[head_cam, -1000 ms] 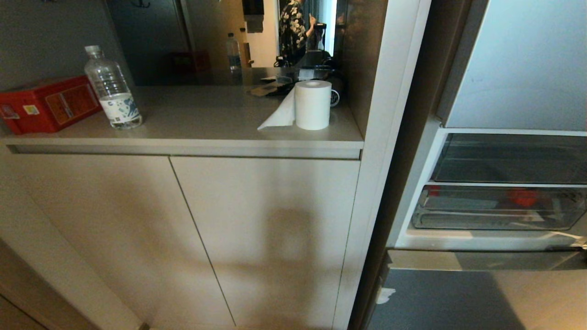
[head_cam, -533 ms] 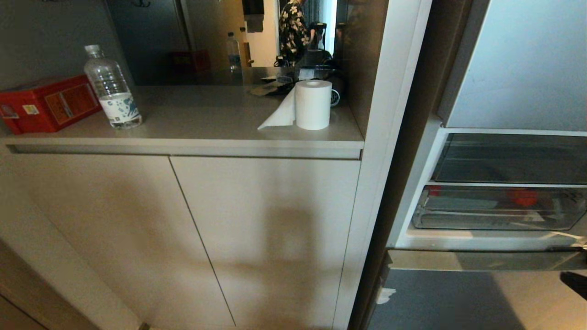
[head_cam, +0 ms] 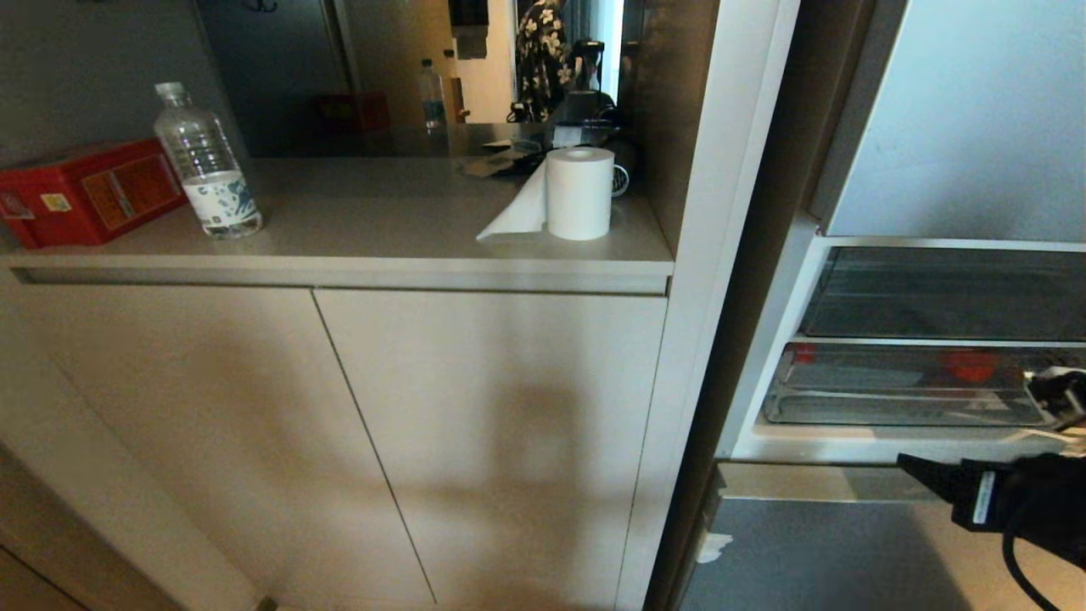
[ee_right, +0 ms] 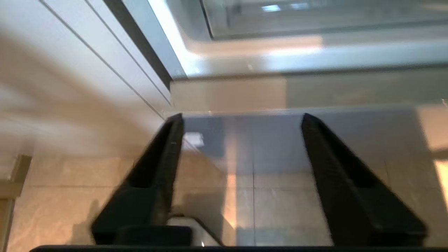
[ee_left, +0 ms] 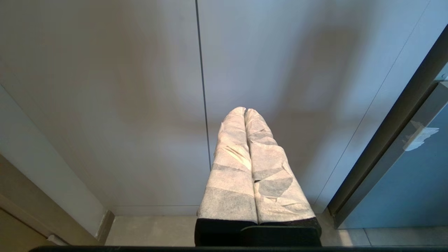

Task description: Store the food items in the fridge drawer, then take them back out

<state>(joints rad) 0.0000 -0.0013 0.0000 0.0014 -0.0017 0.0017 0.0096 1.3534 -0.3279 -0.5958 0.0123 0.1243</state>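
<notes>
i see my right claw (ee_right: pixel 241 119) with its two black fingers (ee_right: pixel 161 164) wide apart and nothing between them. the fridge drawer (head_cam: pixel 899 386) sits just above and past the claw. a red food item (head_cam: pixel 970 365) lies inside it. my left claw (ee_left: pixel 245 112) is closed in front of the cupboard door (ee_left: pixel 105 87).

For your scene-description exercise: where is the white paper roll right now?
In the head view, the white paper roll stands upright at the counter's right end, beside the tall cabinet panel.
</notes>
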